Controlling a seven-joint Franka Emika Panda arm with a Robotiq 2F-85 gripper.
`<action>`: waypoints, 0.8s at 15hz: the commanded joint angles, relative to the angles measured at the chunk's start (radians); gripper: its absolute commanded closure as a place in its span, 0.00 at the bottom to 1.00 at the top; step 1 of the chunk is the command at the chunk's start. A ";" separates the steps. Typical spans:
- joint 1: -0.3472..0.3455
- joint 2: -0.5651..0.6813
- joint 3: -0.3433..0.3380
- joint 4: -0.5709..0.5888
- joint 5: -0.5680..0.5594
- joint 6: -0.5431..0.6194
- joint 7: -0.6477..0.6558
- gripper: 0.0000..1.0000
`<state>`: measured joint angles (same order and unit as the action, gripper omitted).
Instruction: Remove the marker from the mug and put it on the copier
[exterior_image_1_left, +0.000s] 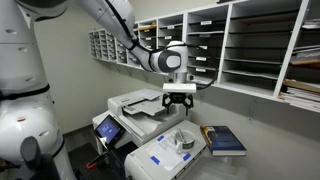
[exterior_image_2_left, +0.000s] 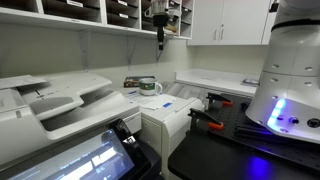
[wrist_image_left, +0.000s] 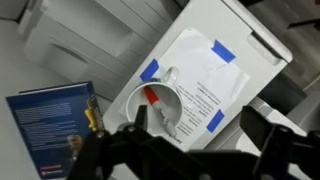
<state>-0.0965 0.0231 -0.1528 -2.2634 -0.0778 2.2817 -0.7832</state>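
Hovering at mid-frame, the gripper (exterior_image_1_left: 178, 102) hangs above the mug (exterior_image_1_left: 185, 140), jaws spread wide and holding nothing. In the wrist view the marker (wrist_image_left: 152, 98) leans inside the mug, lower centre. The mug rests on a low white machine (exterior_image_1_left: 160, 160). The copier (exterior_image_1_left: 140, 104) stands to the left, and a blue book (exterior_image_1_left: 226, 140) lies to the right.

- Plain pale painted wall (exterior_image_2_left: 100, 55) runs behind everything.
- White wall-mounted pigeonhole shelves (exterior_image_1_left: 250, 45), papers (exterior_image_1_left: 300, 92) in some slots.
- White flat-door upper cabinets (exterior_image_2_left: 225, 20) above a pale countertop (exterior_image_2_left: 205, 79).
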 joint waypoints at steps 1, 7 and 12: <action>-0.026 0.090 0.019 0.021 0.145 0.061 -0.150 0.00; -0.102 0.275 0.107 0.079 0.240 0.258 -0.456 0.00; -0.178 0.398 0.173 0.169 0.241 0.224 -0.570 0.30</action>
<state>-0.2289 0.3700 -0.0160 -2.1511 0.1504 2.5316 -1.2938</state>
